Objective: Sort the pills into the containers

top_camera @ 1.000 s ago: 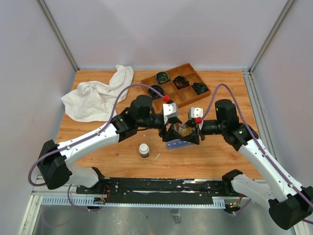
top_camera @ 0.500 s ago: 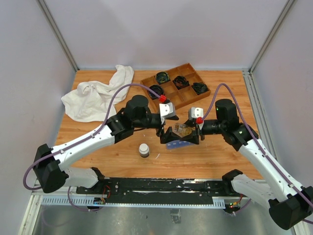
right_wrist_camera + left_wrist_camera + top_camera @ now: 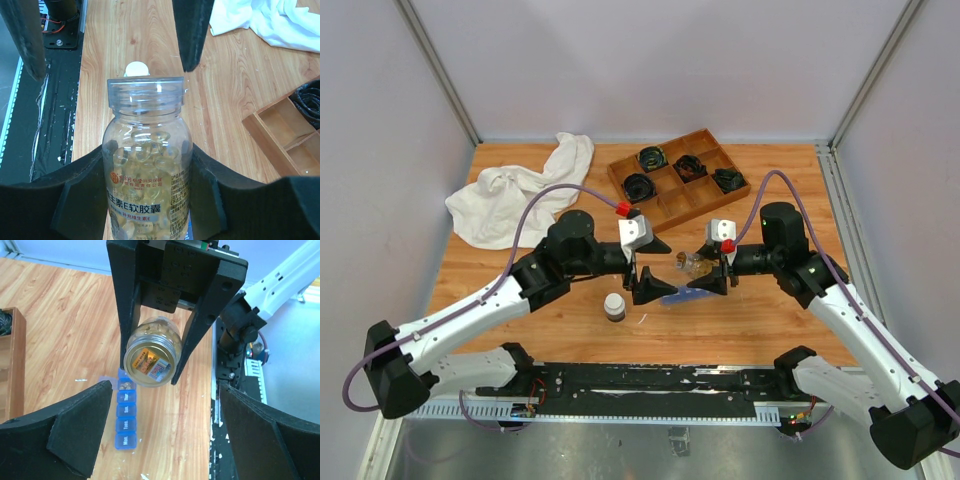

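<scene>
My right gripper (image 3: 700,274) pinches a clear jar (image 3: 146,165) by its sides, one finger pressed to each flank. The jar has a clear cap on, and its capped end points toward 9 o'clock in the top view, at my left arm. It is packed with yellowish pills (image 3: 145,150).

My left gripper (image 3: 648,286) sits at 9 o'clock of the jar, apart from it, fingers spread wide and holding nothing.

The blue pill organizer (image 3: 125,416) lies flat on the table (image 3: 760,320), just at 6 o'clock of the jar in the top view. In the left wrist view it runs from 12 to 6 o'clock. The compartment at its 12 o'clock end is open, with a few amber bits in it (image 3: 126,385); the other lids look closed.

A dark bottle (image 3: 614,305) with a white cap stands upright at 8 o'clock of the jar. A white cloth (image 3: 515,195) is heaped at the table's 10 o'clock. A wooden tray (image 3: 705,200) holding black cables (image 3: 651,157) sits at 12 o'clock.
</scene>
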### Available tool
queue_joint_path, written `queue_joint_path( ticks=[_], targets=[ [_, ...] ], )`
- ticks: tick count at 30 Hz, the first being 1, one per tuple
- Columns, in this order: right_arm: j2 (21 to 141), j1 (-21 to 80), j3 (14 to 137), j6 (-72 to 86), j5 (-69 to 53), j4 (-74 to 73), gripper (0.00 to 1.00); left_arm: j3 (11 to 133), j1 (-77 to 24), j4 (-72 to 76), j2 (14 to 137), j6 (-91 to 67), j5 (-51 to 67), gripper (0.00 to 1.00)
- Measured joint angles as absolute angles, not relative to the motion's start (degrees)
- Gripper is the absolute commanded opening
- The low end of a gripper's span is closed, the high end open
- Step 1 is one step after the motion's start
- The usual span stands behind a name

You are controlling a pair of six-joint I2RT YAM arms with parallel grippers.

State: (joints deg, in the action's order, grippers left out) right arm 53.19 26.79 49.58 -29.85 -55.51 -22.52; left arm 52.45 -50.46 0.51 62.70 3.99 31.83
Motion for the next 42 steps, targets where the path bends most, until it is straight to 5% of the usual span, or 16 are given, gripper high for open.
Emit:
queue_joint_path(
  ticks=[18, 35, 42],
  targets=[
    [53.5, 26.8, 49.6, -29.8, -55.5, -22.5, 0.06, 42.8, -52.0, 14.8, 56.9, -24.9, 16.4, 0.82],
    [53.5, 26.8, 49.6, -29.8, -55.5, -22.5, 0.05, 47.2, -55.0, 13.8, 62.3, -27.5, 12.5, 0.61],
    [53.5, 26.8, 49.6, -29.8, -55.5, -22.5, 0.06, 48.4, -55.1, 12.6, 63.5, -27.6, 12.6, 0.45]
  ],
)
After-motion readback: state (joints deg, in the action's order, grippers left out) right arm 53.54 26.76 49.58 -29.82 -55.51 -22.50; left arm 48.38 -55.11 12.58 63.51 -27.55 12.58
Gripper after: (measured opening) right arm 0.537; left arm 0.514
